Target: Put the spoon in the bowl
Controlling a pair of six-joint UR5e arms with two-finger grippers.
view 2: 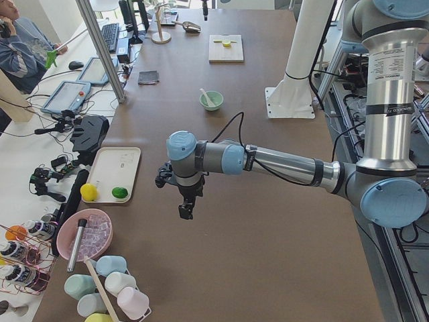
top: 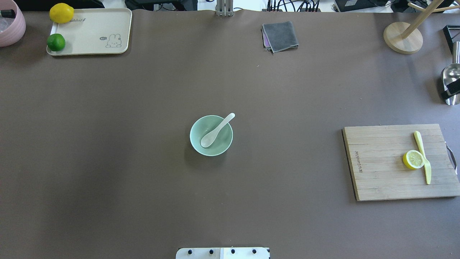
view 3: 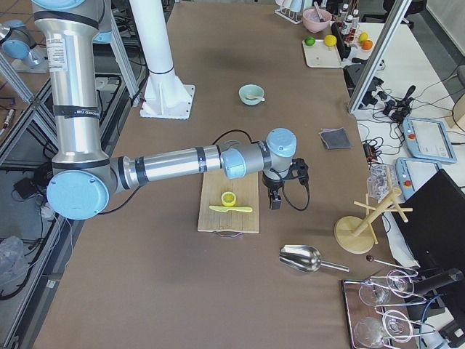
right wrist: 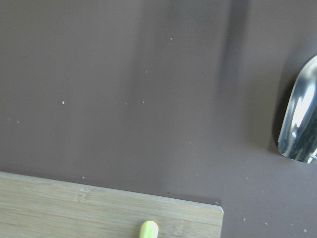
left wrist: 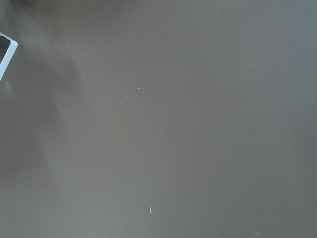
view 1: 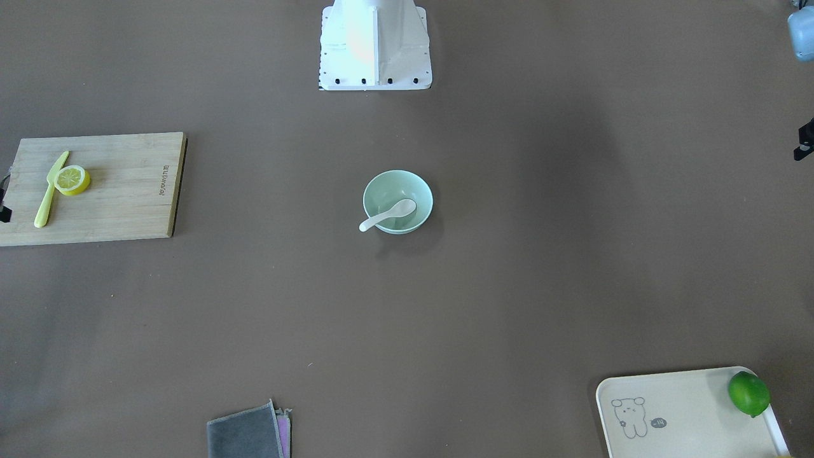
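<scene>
The white soup spoon lies in the pale mint-green bowl at the table's middle, scoop inside and handle resting over the rim. Both also show in the front view, spoon and bowl. My left gripper hangs over bare table near the tray end, far from the bowl. My right gripper hangs beside the cutting board's edge. Both grippers show clearly only in the side views, and both are open. Both wrist views show no fingers.
A wooden cutting board on the right holds a lemon half and a yellow-green knife. A tray with a lime and a lemon sits far left. A grey cloth, a metal scoop and a wooden stand lie at the far side.
</scene>
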